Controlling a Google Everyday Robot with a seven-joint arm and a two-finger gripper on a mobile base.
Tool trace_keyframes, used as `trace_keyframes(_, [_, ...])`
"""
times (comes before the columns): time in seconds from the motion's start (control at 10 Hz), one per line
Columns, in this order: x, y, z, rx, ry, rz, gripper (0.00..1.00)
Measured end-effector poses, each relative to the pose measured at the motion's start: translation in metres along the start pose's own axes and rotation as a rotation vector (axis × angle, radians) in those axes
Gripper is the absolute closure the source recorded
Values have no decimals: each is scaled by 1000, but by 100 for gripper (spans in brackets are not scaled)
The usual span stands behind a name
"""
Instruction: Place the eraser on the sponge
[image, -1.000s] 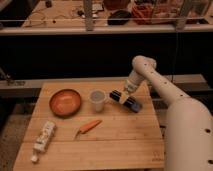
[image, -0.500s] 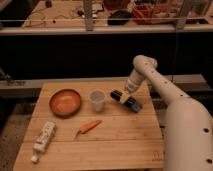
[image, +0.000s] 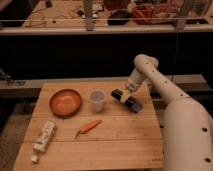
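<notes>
The gripper's black hand was just right of the cup (image: 97, 100), with something blue-grey at its right end. The gripper (image: 125, 96) was a little above the table; I couldn't tell whether it gripped anything. A nudge there might shove the blue-grey thing away.

1. Dim overall, with a warm orange-brown cast.
2. Lit from above, brightest on the table (image: 125, 145) top and along the white arm (image: 167, 92).
3. Nearly black behind the table, below the shelf (image: 100, 29).
4. Warmer and a little brighter again on the shelf at the top edge.
5. Soft sheen on the arm's upper curve, shaded along its underside.
6. Faint highlights on the cup (image: 97, 100) rim and bowl (image: 65, 102).
7. Gripper (image: 125, 95) low over the table's right rear, just right of the cup, its pale tip catching the light.
</notes>
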Motion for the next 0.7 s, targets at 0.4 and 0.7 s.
trace_keyframes(0.4, [0, -2, -1, -2, -2, 10, 84])
trace_keyframes(0.7, [1, -3, -2, -3, -4, 23, 84])
